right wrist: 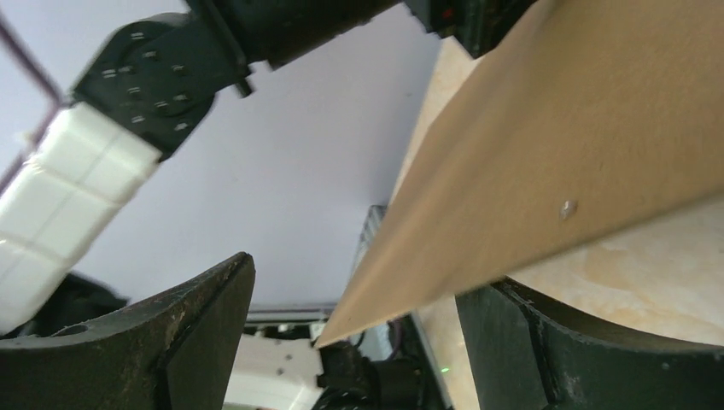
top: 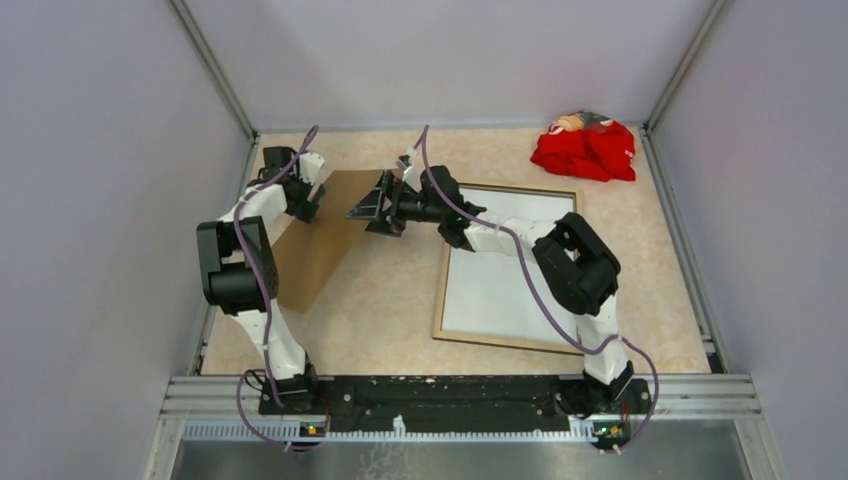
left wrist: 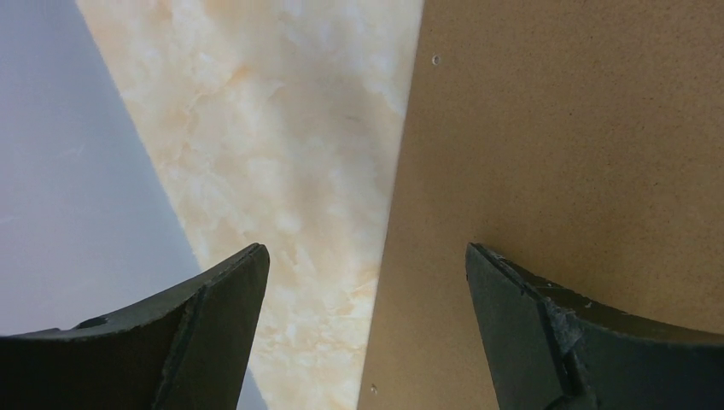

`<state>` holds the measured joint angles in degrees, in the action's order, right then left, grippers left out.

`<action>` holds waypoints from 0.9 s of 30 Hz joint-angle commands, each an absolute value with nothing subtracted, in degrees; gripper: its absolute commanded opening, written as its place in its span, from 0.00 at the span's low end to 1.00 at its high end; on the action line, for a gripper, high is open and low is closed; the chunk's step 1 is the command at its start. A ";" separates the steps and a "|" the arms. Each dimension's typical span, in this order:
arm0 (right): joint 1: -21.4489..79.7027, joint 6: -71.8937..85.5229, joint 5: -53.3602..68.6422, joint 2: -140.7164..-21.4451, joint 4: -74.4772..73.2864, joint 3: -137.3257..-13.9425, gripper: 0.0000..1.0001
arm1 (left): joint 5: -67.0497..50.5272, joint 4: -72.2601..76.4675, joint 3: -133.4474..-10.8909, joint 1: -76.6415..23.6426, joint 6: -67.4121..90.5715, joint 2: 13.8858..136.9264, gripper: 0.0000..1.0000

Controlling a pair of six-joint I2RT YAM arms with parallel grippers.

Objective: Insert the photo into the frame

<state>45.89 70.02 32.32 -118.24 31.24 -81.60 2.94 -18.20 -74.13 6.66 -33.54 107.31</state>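
The frame (top: 441, 290) lies back up at the right centre of the table, its tan wood edge showing. Inside it is a white sheet, the photo (top: 500, 290) with its plain back up; my right arm crosses its upper part. The brown backing board (top: 325, 245) sits tilted at the left. My right gripper (top: 372, 208) is open at the board's right edge. That edge lies against one finger (right wrist: 546, 350). My left gripper (top: 310, 200) is open over the board's far left edge (left wrist: 401, 213), which runs between its jaws.
A crumpled red cloth (top: 585, 150) lies in the back right corner. Grey walls close in the marbled table (top: 400, 300) on three sides. A metal rail (top: 460, 395) with the arm bases runs along the near edge.
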 commanded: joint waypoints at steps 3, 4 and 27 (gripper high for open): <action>48.95 58.61 16.69 -114.83 22.09 -87.93 0.84 | -11.12 -35.84 -71.54 3.38 -28.83 110.81 0.94; 49.22 57.86 14.20 -114.26 21.10 -87.80 0.84 | -11.31 -36.00 -71.54 3.39 -28.75 110.70 0.94; 42.02 63.47 5.02 -110.37 -7.51 -99.65 0.00 | -27.69 -51.65 -97.21 2.68 -30.12 99.87 0.98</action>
